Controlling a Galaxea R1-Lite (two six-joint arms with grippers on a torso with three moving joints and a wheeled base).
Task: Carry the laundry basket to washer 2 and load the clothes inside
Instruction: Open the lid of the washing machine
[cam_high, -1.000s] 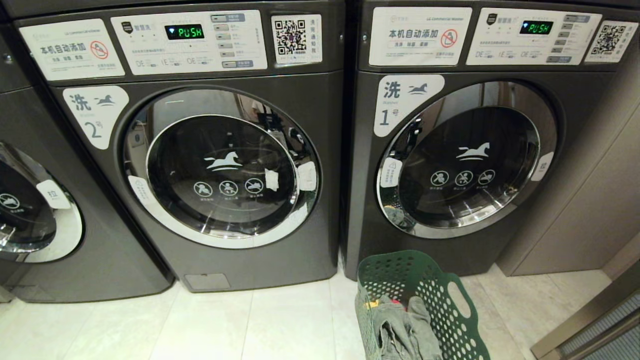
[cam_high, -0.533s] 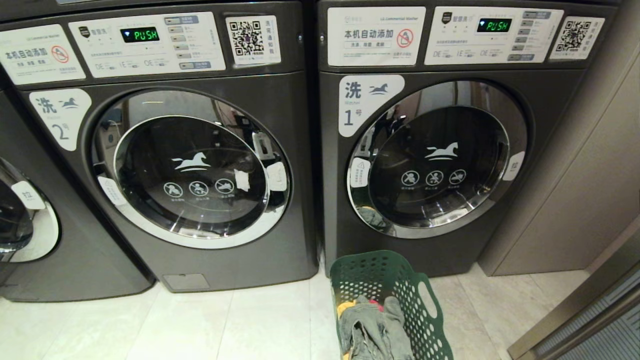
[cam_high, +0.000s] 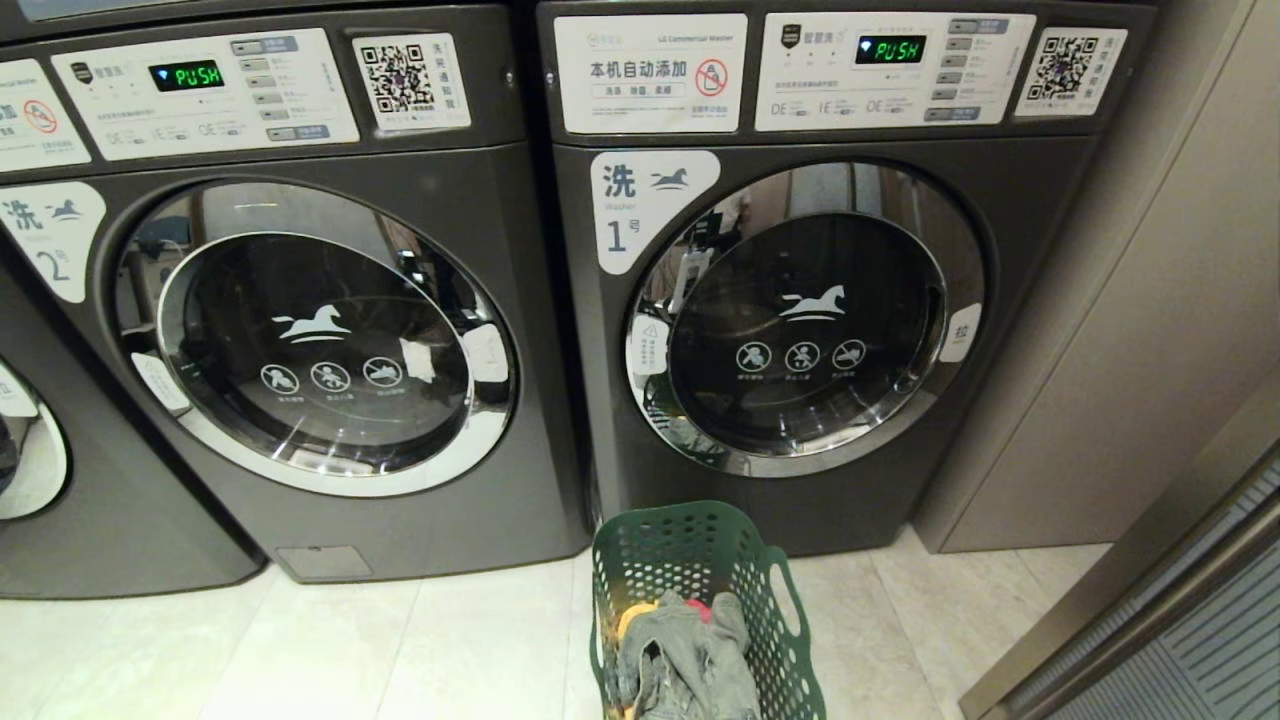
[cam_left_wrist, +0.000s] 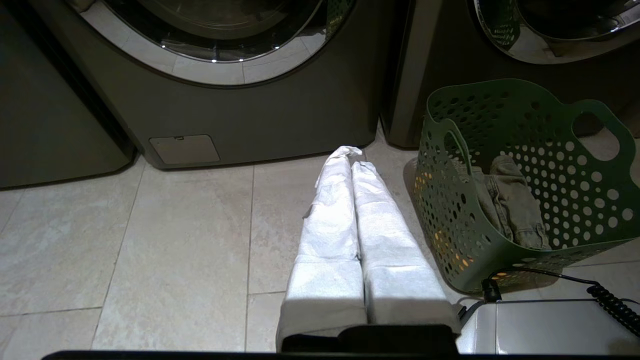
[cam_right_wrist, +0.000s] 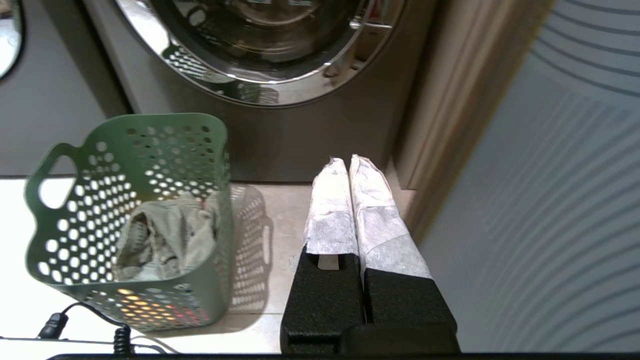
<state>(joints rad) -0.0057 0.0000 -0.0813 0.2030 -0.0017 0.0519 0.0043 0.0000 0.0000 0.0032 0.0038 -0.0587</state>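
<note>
Floor: pale stone tiles (cam_high: 300, 650) run up to a row of dark grey front-load washers, with a beige panel wall (cam_high: 1150, 330) to the right.
Cut off: washer 2 (cam_high: 300, 340) loses its left edge in the head view, so half its white label and the numeral sit at the frame border; a third washer (cam_high: 30, 470) shows only a sliver of door.
Hard to make out: both door glasses are dark, and nothing inside either drum can be told.
Basket: the laundry basket (cam_high: 700, 580) is dark green, perforated with round holes, with cut-out side handles; it stands on the tiles just before washer 1 (cam_high: 800, 320), its near end out of the head view.
Clothes: the clothes (cam_high: 690, 655) lie heaped inside, grey denim on top, yellow and red cloth peeking at the edges.
Left gripper (cam_left_wrist: 351, 152): white-wrapped fingers pressed together, empty, low over the tiles beside the basket.
Right gripper (cam_right_wrist: 347, 161): fingers likewise closed on nothing, between basket and wall.
</note>
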